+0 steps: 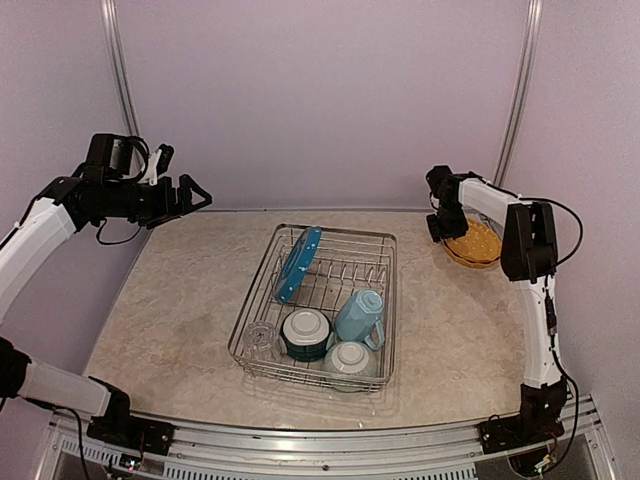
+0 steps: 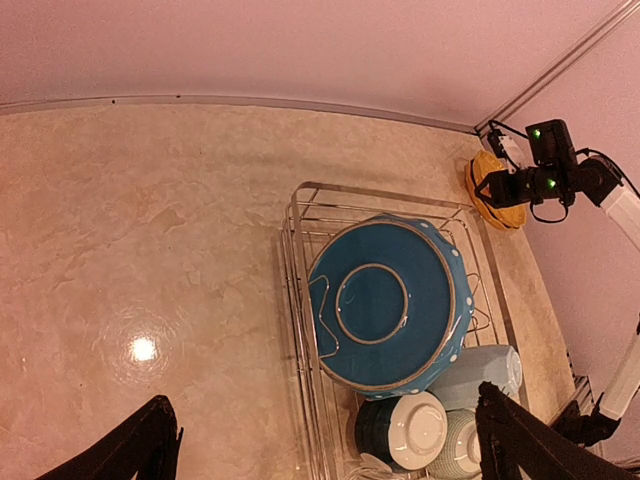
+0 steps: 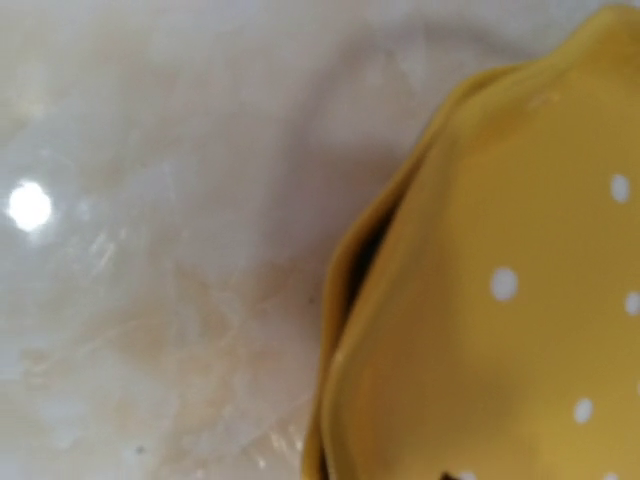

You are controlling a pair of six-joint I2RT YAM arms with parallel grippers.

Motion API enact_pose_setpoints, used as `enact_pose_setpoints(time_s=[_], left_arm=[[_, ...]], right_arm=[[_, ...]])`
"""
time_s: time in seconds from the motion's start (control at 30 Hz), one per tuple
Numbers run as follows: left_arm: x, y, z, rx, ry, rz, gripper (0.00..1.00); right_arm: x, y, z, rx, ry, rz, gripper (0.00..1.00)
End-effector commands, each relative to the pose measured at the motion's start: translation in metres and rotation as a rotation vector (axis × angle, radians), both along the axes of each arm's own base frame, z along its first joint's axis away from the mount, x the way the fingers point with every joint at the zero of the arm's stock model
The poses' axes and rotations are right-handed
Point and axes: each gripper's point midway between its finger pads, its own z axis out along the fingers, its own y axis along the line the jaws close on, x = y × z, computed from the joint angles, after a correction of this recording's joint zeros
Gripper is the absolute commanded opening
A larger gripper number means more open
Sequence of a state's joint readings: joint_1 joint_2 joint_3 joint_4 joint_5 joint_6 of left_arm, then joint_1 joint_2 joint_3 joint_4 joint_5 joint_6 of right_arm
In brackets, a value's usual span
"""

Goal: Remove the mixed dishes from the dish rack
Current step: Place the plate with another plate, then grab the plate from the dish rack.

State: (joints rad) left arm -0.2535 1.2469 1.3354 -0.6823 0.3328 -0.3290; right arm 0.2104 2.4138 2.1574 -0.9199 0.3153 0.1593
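Top external view: the dish rack (image 1: pixel 340 231) sits mid-table. The blue plate (image 1: pixel 298 263) stands on edge in the rack's far-left slots, long axis roughly 1 to 7 o'clock, leaning toward 10. The left gripper (image 1: pixel 188 180) hangs raised off the rack's 10 o'clock corner, fingers (image 2: pixel 130 450) wide apart and holding nothing. The plate lies at about 4 o'clock from it, and the left wrist view shows the underside with its foot ring turned that way. The right gripper (image 1: pixel 447 228) is at the rack's 2 o'clock, low over the yellow plates (image 1: pixel 480 245). These lie flat on the table (image 1: pixel 170 310) outside the rack, and the doubled rim in the right wrist view suggests they are stacked. My read is that the left arm is free and slightly nearer, so the blue plate suits it, gripped across the top rim. The rack's near half holds the clear glass (image 1: pixel 262 340) at 7, two bowls (image 1: pixel 306 332) and the light blue mug (image 1: pixel 358 316). Hard to make out: the right wrist view is only yellow plate and table with no fingers shown, so I cannot tell whether that gripper is apart, together or touching the plate. The left wrist view crops the bowls and mug, and the glass is barely visible there. The prongs holding the blue plate can be seen at its edges.
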Motion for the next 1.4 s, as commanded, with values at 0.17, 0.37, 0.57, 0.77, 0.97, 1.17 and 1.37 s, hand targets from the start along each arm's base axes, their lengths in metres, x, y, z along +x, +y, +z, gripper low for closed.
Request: enact_pose_setpoints(time_s=[0.17, 0.37, 0.57, 0.77, 0.97, 1.17, 1.37], left_arm=[[-0.001, 0.0, 0.001, -0.009, 0.009, -0.007, 0.99], [-0.002, -0.002, 0.002, -0.016, 0.011, -0.013, 0.99], [-0.003, 0.0, 0.003, -0.01, 0.005, -0.007, 0.99], [-0.002, 0.002, 0.003, -0.003, 0.006, -0.001, 0.99], [-0.002, 0.002, 0.003, -0.002, 0.004, 0.003, 0.99], [-0.001, 0.002, 0.001, 0.001, 0.01, 0.003, 0.99], [-0.001, 0.002, 0.0, 0.0, 0.012, 0.001, 0.99]], right_arm=[[-0.022, 0.039, 0.096, 0.024, -0.173, 0.05, 0.61], [-0.056, 0.074, 0.125, 0.084, -0.249, 0.1, 0.65], [-0.09, 0.131, 0.163, 0.286, -0.372, 0.204, 0.65], [-0.128, 0.203, 0.199, 0.721, -0.447, 0.34, 0.64], [-0.159, 0.259, 0.222, 1.21, -0.426, 0.432, 0.65], [-0.167, 0.296, 0.21, 1.388, -0.332, 0.459, 0.66], [-0.183, 0.331, 0.201, 1.572, -0.242, 0.463, 0.64]])
